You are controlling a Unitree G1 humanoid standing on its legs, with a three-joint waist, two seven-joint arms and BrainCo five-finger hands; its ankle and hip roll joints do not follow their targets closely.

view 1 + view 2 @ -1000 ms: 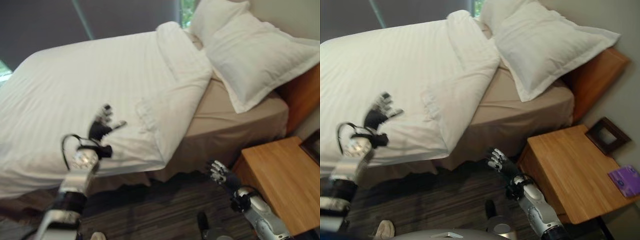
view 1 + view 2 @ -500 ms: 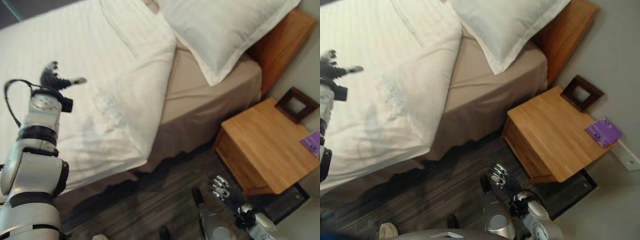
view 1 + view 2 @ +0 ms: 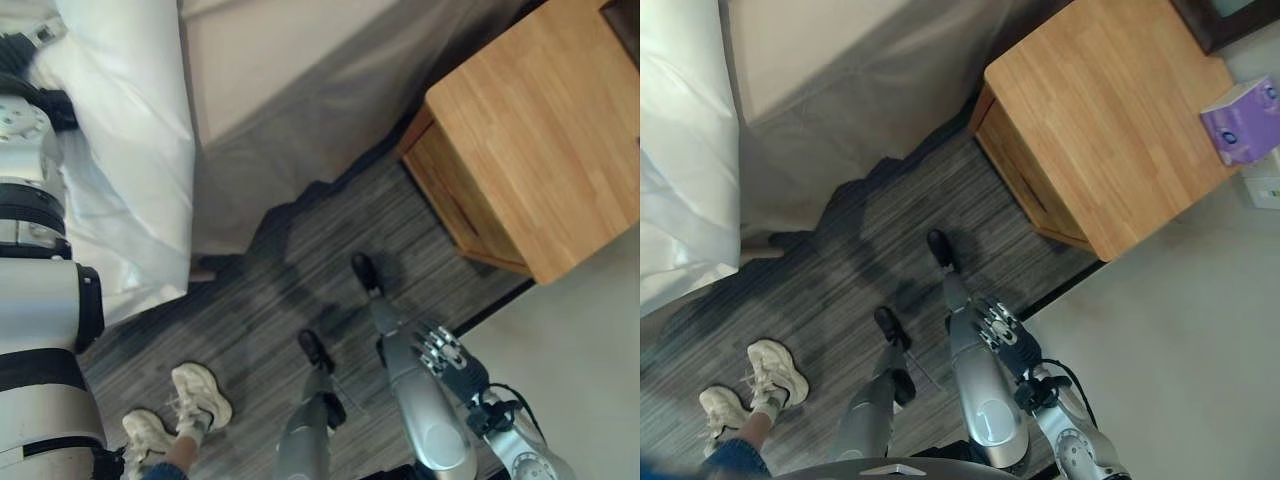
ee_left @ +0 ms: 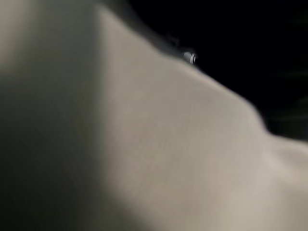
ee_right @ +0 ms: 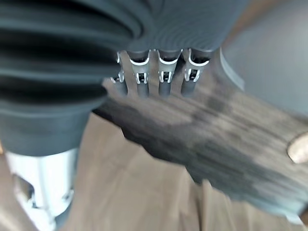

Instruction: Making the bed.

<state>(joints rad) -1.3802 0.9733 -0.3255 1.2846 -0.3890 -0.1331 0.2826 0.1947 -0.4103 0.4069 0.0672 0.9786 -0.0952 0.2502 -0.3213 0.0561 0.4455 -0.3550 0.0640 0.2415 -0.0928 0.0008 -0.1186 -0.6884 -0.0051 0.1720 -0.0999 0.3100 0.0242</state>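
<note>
The camera has tipped down since half a second ago, so the white duvet (image 3: 130,150) now hangs rumpled off the bed's (image 3: 270,60) edge at upper left, over striped carpet (image 3: 840,290) beside a wooden nightstand (image 3: 1110,110); the right robot hand (image 3: 998,330) hangs low with relaxed fingers, the left robot hand's (image 3: 15,50) grip cannot be told.

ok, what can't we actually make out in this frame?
- Left hand: cut by the left eye view's edge against the white duvet; fingers unreadable.
- Left wrist view: pale blurred cloth, no fingers to read.
- Pillows and most of the bed top: outside both eye views.
- Right hand: hangs low, fingers relaxed, holding nothing.
- Purple box on the nightstand: too small to identify.
- Person: shoes visible, rest cut off.
</note>
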